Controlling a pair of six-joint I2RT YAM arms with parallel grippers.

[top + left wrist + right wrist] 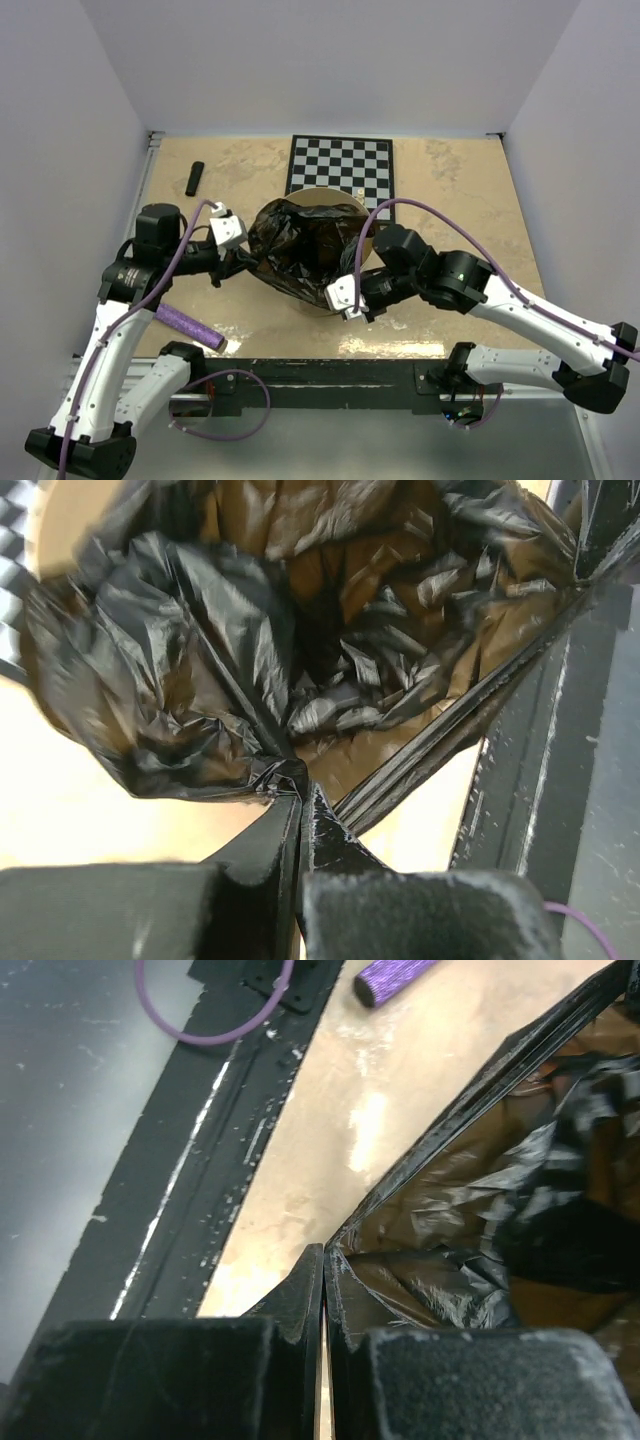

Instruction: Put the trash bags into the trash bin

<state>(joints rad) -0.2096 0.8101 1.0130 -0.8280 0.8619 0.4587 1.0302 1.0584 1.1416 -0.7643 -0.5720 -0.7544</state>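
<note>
Spreading seems the step: left hand point(300, 795) and right hand point(325, 1250) each clamp an edge of the glossy black plastic bag point(305, 250) across the round cream-beige bin point(320, 195); next, it likely needs tucking inside.

The right gripper point(323, 1260) fills the bottom of the frame, its two dark fingers pressed together with only a thin slit between them, pinching the edge of the trash bag point(480, 1220) at their tips. From that pinch a taut fold of glossy black film runs up to the top right corner, and wrinkled film spreads to its right. The tan table point(340, 1090) shows to the left of the fold. A purple textured roll point(395, 978) lies at the top edge. Farther left run a black rail point(230, 1130) and a grey surface point(80, 1090), with a purple cable point(215, 1032) looping over them.
</note>
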